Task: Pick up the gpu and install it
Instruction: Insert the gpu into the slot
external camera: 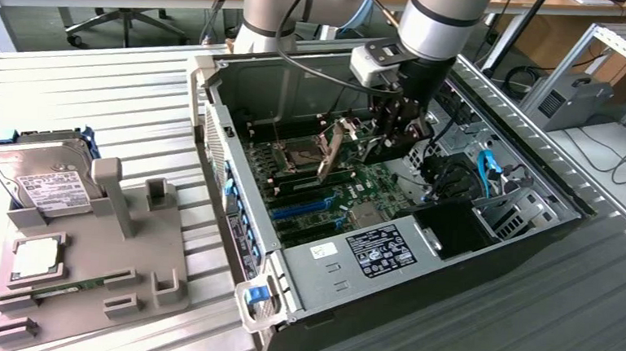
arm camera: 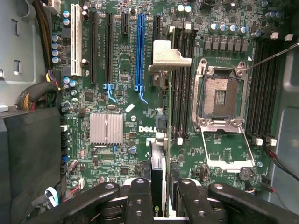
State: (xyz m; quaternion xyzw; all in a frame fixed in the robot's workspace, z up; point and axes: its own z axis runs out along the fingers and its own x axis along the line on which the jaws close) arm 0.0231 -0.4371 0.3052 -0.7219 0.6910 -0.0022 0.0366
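Gripper: black fingers clamped on gpu, thin flat card held edge-on, silver bracket end, above green motherboard inside open metal case.

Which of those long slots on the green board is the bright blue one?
It is the long slot right beside the card held edge-on in the gripper. Its neighbours are black, and one farther off is white.

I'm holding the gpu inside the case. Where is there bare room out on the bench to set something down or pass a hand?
Bare slatted bench lies between the hard drive and the case wall, and again on the exterior view's right of the case. The grey fixture is crowded. Inside the case, the gripper with the gpu leaves little room.
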